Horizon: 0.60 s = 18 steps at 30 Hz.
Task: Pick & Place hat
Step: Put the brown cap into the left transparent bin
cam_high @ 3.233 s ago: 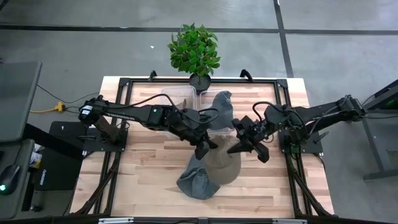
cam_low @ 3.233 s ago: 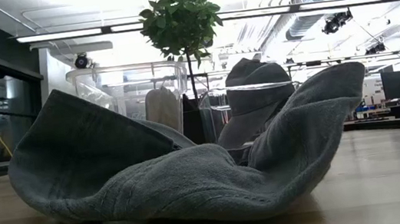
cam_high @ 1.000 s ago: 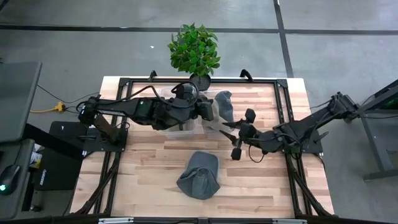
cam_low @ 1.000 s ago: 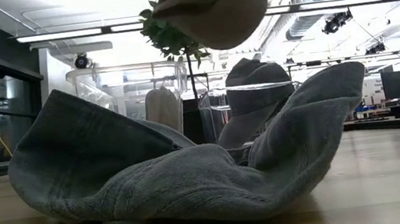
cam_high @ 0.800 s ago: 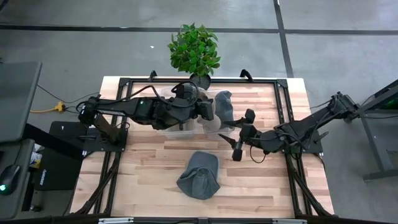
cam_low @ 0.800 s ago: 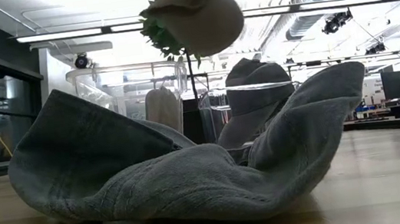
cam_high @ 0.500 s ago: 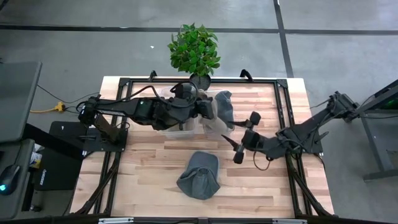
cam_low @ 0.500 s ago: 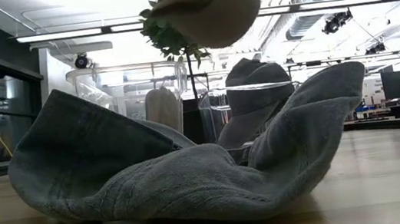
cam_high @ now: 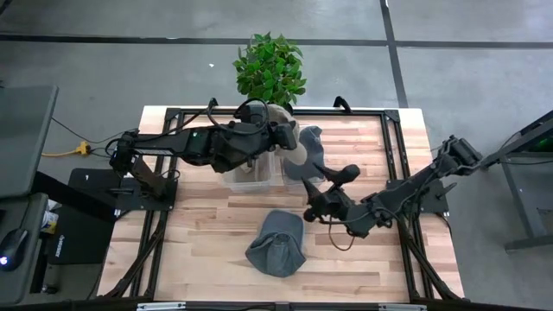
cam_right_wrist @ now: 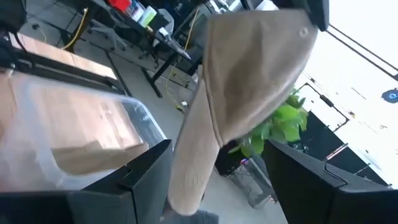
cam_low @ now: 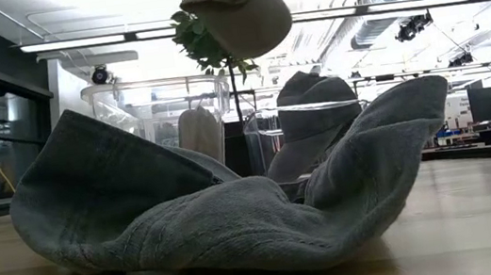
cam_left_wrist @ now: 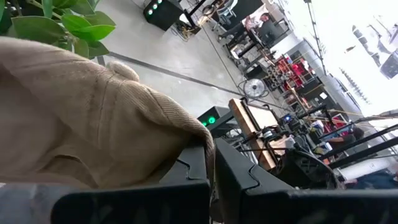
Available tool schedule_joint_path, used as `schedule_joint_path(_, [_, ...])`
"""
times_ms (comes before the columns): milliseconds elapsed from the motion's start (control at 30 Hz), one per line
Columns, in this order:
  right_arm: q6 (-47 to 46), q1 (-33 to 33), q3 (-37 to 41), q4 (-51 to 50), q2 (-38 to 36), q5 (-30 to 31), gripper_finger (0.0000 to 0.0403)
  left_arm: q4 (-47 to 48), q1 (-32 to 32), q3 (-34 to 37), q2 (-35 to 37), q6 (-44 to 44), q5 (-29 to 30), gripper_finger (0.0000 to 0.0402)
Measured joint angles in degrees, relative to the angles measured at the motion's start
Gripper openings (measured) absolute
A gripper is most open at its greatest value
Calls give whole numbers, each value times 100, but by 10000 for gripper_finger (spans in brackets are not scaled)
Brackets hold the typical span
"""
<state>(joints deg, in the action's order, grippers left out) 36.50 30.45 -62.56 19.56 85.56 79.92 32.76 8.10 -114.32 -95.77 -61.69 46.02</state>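
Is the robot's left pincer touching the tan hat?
Touching. The left wrist view shows the left pincer shut on the soft tan fabric hat, its edge pinched between the dark fingers. The high view shows the hat hanging from it.

Tan hat point(cam_right_wrist: 249, 81) — plain, no pattern. Grey hat point(cam_high: 278, 243) on pale striped wood table point(cam_high: 207, 225); a second grey hat point(cam_high: 309, 149) in a clear bin point(cam_high: 251, 177). Green plant point(cam_high: 270, 67) — black arms point(cam_high: 190, 149).
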Motion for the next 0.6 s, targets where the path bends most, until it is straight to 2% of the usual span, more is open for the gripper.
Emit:
schedule_joint_path(300, [213, -414, -261, 45, 430, -234, 248, -18, 13, -4, 0, 24, -136, 0])
schedule_joint_path(467, [273, -549, -261, 306, 452, -261, 248, -13, 15, -4, 0, -4, -202, 0])
schedule_joint_path(600, [729, -640, -261, 753, 452, -438, 248, -12, 13, -4, 0, -23, -367, 0])
